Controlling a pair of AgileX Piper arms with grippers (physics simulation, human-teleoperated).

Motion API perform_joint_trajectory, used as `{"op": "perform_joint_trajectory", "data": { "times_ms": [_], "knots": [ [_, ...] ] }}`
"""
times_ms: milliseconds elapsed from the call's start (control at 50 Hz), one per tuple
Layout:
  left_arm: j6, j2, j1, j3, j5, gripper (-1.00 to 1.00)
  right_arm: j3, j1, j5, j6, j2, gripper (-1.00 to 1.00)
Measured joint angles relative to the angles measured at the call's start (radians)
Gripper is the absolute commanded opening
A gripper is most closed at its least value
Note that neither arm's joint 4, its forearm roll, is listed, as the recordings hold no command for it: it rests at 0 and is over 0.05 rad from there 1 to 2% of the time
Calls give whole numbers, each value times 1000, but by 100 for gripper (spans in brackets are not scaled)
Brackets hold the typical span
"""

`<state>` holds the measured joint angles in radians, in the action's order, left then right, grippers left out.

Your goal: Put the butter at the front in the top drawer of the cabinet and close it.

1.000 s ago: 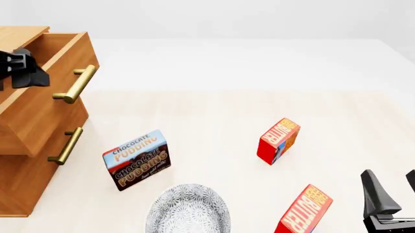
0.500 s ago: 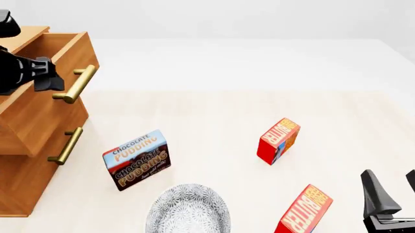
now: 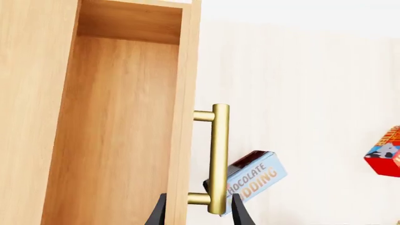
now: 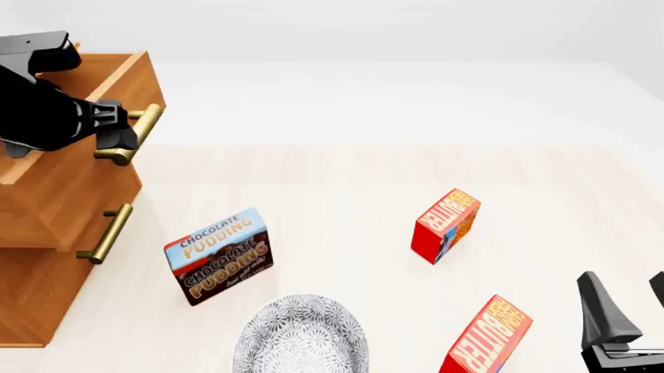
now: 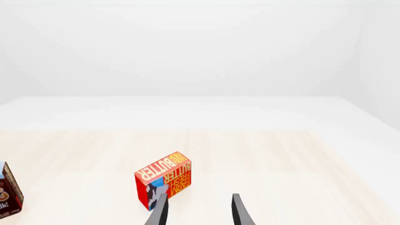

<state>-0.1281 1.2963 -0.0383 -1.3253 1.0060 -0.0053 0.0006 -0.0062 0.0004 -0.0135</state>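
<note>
The front butter [image 4: 486, 336], a red carton with orange lettering, stands near the table's front edge, left of my right gripper [image 4: 627, 303], which is open and holds nothing. The cabinet [image 4: 31, 272] is at the left with its top drawer [image 4: 62, 186] pulled out. Its inside [image 3: 119, 140] shows nothing in the part visible in the left wrist view. My left gripper [image 4: 117, 138] is at the drawer's brass handle [image 4: 137, 132]. In the left wrist view, the left gripper [image 3: 200, 213] is open, and its fingers straddle the lower end of the handle [image 3: 218, 159].
A second butter carton [image 4: 446, 225] stands farther back, also in the right wrist view [image 5: 164, 180], ahead of the right gripper [image 5: 198, 211]. A chocolate pudding box [image 4: 218, 255] and a patterned bowl [image 4: 301, 338] sit front centre. The lower drawer's handle [image 4: 104, 233] is below.
My left gripper has moved from above the open drawer forward to its brass handle. The drawer front has shifted slightly outward. The right arm and the cartons have not moved.
</note>
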Motion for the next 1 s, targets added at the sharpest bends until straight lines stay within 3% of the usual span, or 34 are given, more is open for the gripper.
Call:
{"op": "perform_joint_trajectory", "data": {
  "times_ms": [1000],
  "knots": [
    [-15,45,-179,-15,10,100,0,0,0,0,0,100]
  ]
}}
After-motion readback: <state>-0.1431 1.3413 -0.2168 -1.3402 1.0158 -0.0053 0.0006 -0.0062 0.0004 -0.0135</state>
